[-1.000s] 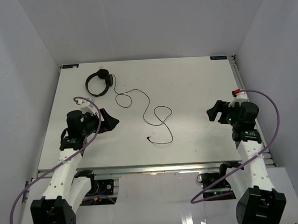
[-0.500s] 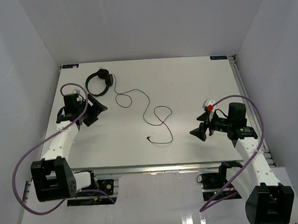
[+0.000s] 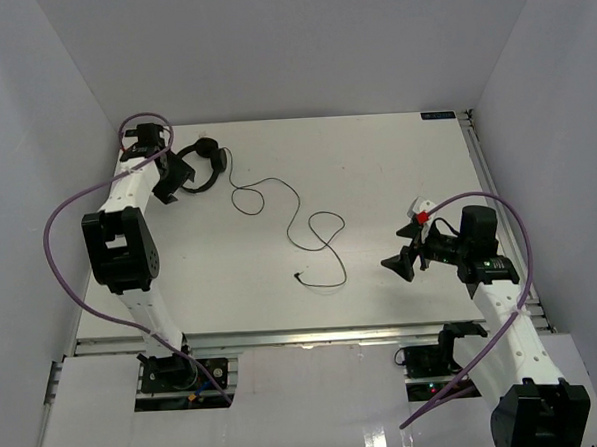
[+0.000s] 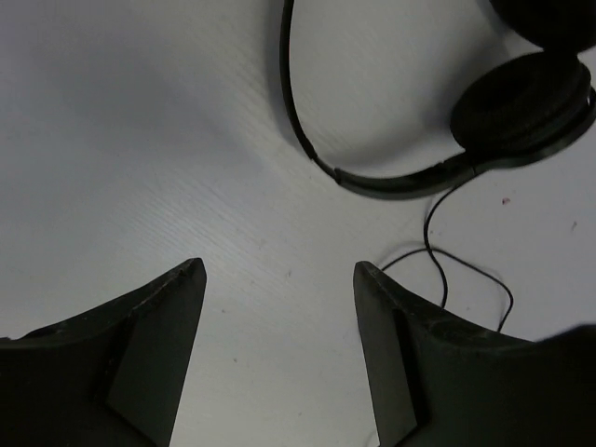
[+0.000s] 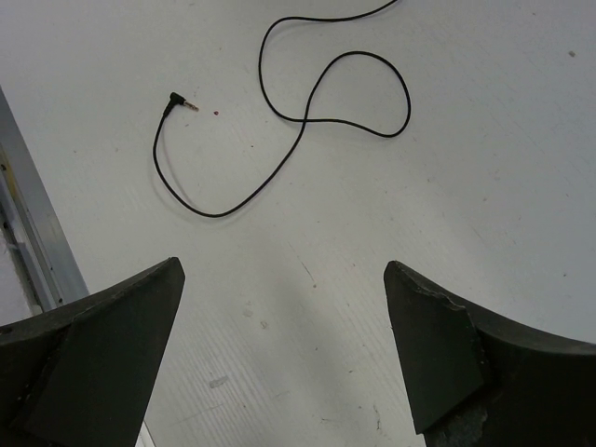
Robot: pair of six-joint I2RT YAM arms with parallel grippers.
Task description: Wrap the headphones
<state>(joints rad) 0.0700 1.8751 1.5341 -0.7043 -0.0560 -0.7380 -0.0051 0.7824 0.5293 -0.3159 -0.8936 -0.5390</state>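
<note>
The headphones (image 3: pixel 216 161) are laid flat at the far left corner of the bench (image 3: pixel 396 168), with the thin headband arched out toward the left and near side and the two round earcups drawn close together at the far right end of the arch, so that the open side is turned to the far right. In the left wrist view the headphones (image 4: pixel 520 104) are seen just ahead of the left claw (image 4: pixel 277 270), whose jaws are spread wide and nothing is gripped between them; no contact with the headband is shown. From above, the left claw (image 3: pixel 183 176) is placed right beside the headband's near curve. The cord (image 3: pixel 296 212) is trailed from the earcups diagonally toward the near right in loose loops, and its long run is ended by the plug (image 3: pixel 297 277) near the middle of the bench, toward the near edge. The right claw (image 3: pixel 400 253) is held well apart from the plug, over the right half of the bench, and in its own view the right claw (image 5: pixel 284 268) is likewise released and empty, with the cord (image 5: pixel 307 121) and the plug (image 5: pixel 177 102) lying ahead of it. The bench is white and lightly speckled with small marks, edged by a metal rail (image 5: pixel 28 223), and enclosed by plain pale walls (image 3: pixel 290 54).
</note>
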